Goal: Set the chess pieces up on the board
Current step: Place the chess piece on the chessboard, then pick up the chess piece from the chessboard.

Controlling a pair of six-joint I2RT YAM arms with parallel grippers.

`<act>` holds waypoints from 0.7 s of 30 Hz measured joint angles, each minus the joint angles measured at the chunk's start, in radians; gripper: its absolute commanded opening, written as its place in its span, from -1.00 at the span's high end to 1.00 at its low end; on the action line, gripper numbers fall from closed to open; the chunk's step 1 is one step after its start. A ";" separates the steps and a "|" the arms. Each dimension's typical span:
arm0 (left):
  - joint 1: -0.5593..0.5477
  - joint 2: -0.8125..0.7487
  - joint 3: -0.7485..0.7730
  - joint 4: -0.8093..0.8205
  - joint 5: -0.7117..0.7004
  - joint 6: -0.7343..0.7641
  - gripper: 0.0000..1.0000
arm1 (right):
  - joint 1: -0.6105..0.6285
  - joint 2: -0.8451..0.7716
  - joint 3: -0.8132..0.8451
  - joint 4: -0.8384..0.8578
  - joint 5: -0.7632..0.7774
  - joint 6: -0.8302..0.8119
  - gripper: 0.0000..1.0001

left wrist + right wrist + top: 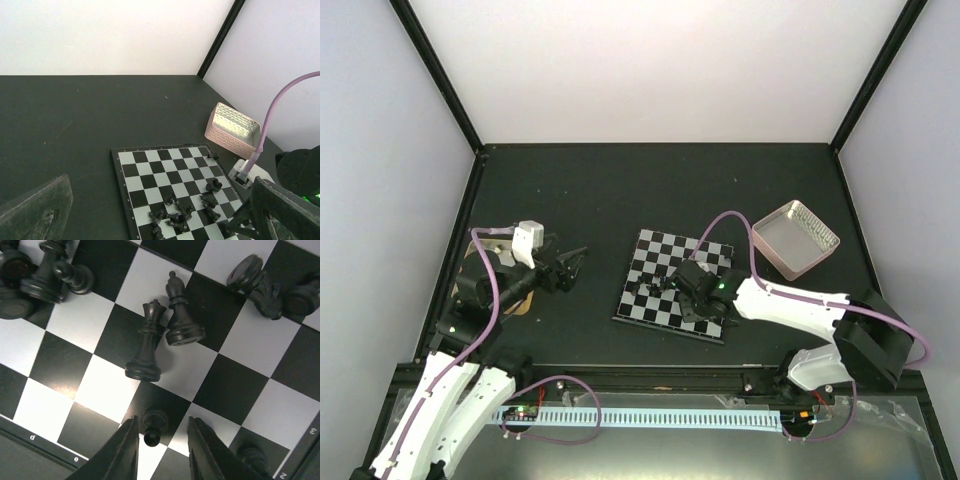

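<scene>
Blurred against the lens, a finger (pixel 35 212) of the left jaws fills the left wrist view's 7 o'clock corner; these jaws gape fully released, grasping nothing, over the dark worktop (pixel 620 190). At 3 o'clock from them lies the board (pixel 650 262), its chess pieces (pixel 666 284) heaped mid-board, several toppled. Over that heap the right jaws hang parted, loosely flanking a small pawn (pixel 152 426) on a dark square without clamping it. At 2 o'clock of the board sits a pink-rimmed tray (pixel 771 255), near its corner.
</scene>
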 measured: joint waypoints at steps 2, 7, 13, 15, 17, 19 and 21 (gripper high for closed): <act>0.000 0.000 0.000 0.000 -0.005 0.000 -0.98 | 0.000 -0.012 0.009 -0.015 0.000 -0.004 0.34; 0.000 -0.008 0.000 0.000 -0.011 0.000 -0.98 | 0.000 -0.016 0.099 -0.021 0.014 -0.026 0.33; 0.000 -0.014 0.000 -0.001 -0.031 0.002 -0.98 | 0.000 0.152 0.270 0.012 0.051 -0.075 0.16; 0.000 -0.019 0.000 -0.003 -0.045 0.002 -0.98 | 0.000 0.206 0.303 0.022 0.057 -0.088 0.15; 0.000 -0.029 0.000 -0.008 -0.062 0.002 -0.98 | 0.000 0.254 0.330 0.027 0.064 -0.098 0.15; 0.000 -0.038 0.000 -0.009 -0.080 0.002 -0.98 | -0.002 0.295 0.355 0.030 0.070 -0.108 0.15; 0.000 -0.045 0.000 -0.009 -0.090 0.002 -0.98 | -0.003 0.328 0.371 0.037 0.073 -0.114 0.17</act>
